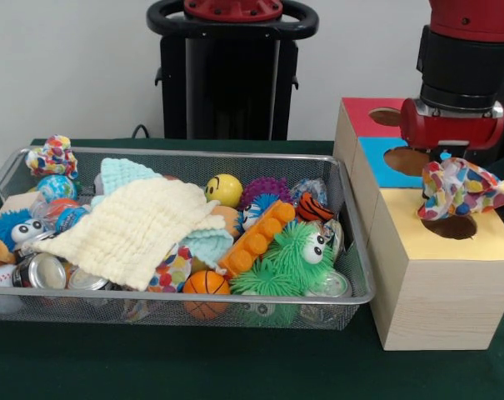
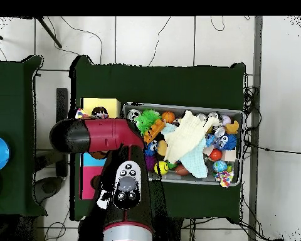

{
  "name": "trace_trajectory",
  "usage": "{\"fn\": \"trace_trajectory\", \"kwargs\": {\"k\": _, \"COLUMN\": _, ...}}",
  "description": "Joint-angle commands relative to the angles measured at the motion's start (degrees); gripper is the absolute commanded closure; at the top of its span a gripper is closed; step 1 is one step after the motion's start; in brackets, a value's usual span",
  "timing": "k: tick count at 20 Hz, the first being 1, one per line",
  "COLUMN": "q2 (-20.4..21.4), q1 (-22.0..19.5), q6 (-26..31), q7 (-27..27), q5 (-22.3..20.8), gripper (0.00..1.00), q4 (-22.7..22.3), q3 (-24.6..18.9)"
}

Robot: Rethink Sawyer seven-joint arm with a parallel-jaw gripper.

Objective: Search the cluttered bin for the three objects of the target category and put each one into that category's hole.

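Presently the red and black arm's gripper (image 1: pixel 451 171) hangs over the pale wooden cube box with a yellow top (image 1: pixel 439 287), which stands at the bench's near right corner in the front view, just beside the right end of the long silver wire-mesh basket (image 1: pixel 361 283). Below the wrist dangles a soft white cloth piece with red, blue, yellow and green spots (image 1: pixel 460 187); it is being carried, and the jaws are closed on it. The cloth hangs directly above, and partly in front of, the round dark hole (image 1: pixel 453 227) in the yellow top.

Judged from the task, the step in hand is the drop. To do it well, the bundle should be centred over the opening and lowered until its loose corners pass the rim before release; the flap spreading toward the right edge looks likely to catch on the yellow surface. The blue-topped box (image 1: pixel 385 162) and red-topped box (image 1: pixel 368 117) behind it are wrong targets.

A second spotted cloth piece (image 1: pixel 53 157) lies at the basket's far left corner, on the rim. Much of the basket's middle is covered by a large pale-yellow waffle cloth (image 1: pixel 131 229), so a third piece, if present, is not clearly seen.
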State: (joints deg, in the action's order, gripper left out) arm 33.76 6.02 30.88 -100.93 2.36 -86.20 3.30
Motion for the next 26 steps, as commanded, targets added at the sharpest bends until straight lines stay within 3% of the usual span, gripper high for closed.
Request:
{"fn": "trace_trajectory", "kwargs": {"k": 1, "q2": -4.7, "q1": -1.4, "q6": -4.4, "q7": -9.8, "q5": 0.5, "gripper": 1.00, "q4": 1.4, "q3": -1.7}}
{"fn": "trace_trajectory", "kwargs": {"k": 17, "q2": -10.0, "q1": 0.6, "q6": -7.7, "q7": -11.5, "q5": 1.1, "gripper": 1.00, "q4": 5.1, "q3": 0.0}}
{"fn": "trace_trajectory", "kwargs": {"k": 23, "q2": -12.3, "q1": 1.1, "q6": -3.4, "q7": -10.9, "q5": 1.1, "gripper": 1.00, "q4": 7.5, "q3": 1.3}}
{"fn": "trace_trajectory", "kwargs": {"k": 26, "q2": -12.9, "q1": 1.2, "q6": -3.7, "q7": -10.8, "q5": 0.9, "gripper": 1.00, "q4": 6.3, "q3": 1.4}}
